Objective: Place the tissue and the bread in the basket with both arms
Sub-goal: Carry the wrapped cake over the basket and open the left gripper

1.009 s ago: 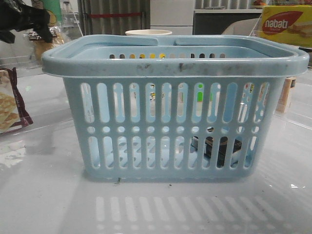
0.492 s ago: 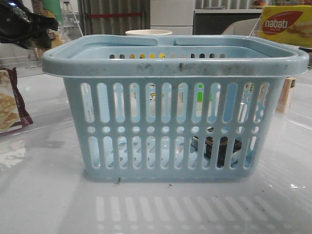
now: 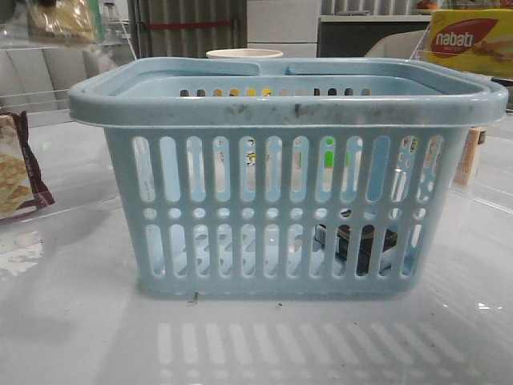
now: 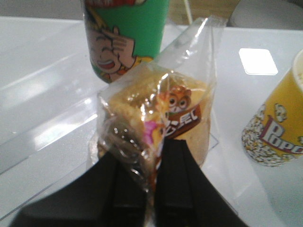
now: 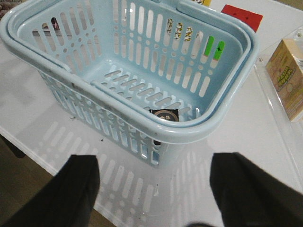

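A lab-like test setup: packaged snacks such as a nabati box [image 3: 471, 40] ring a glossy white table [image 3: 72, 321].

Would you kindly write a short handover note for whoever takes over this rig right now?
Left gripper: jaws shut on the bread, held off the table, outside the basket.
Right gripper: jaws wide open and empty, above the table just outside the basket.
Tissue: already on the basket floor, near one corner.
Done: tissue is in.
Left: carry the bread over the rim, let it go inside, then draw both arms clear.
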Controlling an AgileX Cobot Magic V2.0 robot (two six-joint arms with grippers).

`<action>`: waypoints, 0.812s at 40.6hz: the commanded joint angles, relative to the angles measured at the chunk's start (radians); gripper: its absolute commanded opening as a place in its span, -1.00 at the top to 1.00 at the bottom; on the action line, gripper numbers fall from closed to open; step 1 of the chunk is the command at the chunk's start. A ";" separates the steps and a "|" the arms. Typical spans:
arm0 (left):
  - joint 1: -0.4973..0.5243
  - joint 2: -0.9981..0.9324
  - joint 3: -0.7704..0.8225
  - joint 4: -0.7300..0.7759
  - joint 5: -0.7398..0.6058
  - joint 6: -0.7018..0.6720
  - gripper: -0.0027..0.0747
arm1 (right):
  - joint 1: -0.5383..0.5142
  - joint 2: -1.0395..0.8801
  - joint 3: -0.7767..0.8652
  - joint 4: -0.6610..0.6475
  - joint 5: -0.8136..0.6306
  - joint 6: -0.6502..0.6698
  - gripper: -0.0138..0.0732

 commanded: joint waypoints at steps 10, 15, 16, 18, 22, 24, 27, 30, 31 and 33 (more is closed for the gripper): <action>-0.136 -0.275 -0.039 -0.017 0.185 0.090 0.70 | 0.000 -0.001 -0.027 -0.012 -0.072 -0.006 -0.68; -0.240 -0.296 -0.039 -0.017 0.255 0.107 0.70 | 0.000 -0.001 -0.027 -0.012 -0.072 -0.006 -0.68; -0.266 -0.296 -0.039 -0.017 0.264 0.107 0.70 | 0.000 -0.001 -0.027 -0.012 -0.072 -0.006 -0.68; -0.310 -0.292 -0.039 -0.017 0.273 0.125 0.70 | 0.000 -0.001 -0.027 -0.012 -0.072 -0.006 -0.68; -0.393 -0.268 -0.037 -0.017 0.277 0.158 0.70 | 0.000 -0.001 -0.027 -0.012 -0.072 -0.006 -0.68; -0.430 -0.251 -0.037 -0.017 0.277 0.158 0.70 | 0.000 -0.001 -0.027 -0.012 -0.072 -0.006 -0.68; -0.473 -0.222 -0.037 -0.017 0.277 0.158 0.70 | 0.000 -0.001 -0.027 -0.012 -0.072 -0.006 -0.68; -0.511 -0.186 -0.037 -0.017 0.277 0.158 0.70 | 0.000 -0.001 -0.027 -0.012 -0.072 -0.006 -0.68; -0.520 -0.177 -0.037 -0.017 0.277 0.158 0.70 | 0.000 -0.001 -0.027 -0.012 -0.072 -0.006 -0.68; -0.541 -0.153 -0.037 -0.017 0.277 0.158 0.70 | 0.000 -0.001 -0.027 -0.012 -0.072 -0.006 -0.68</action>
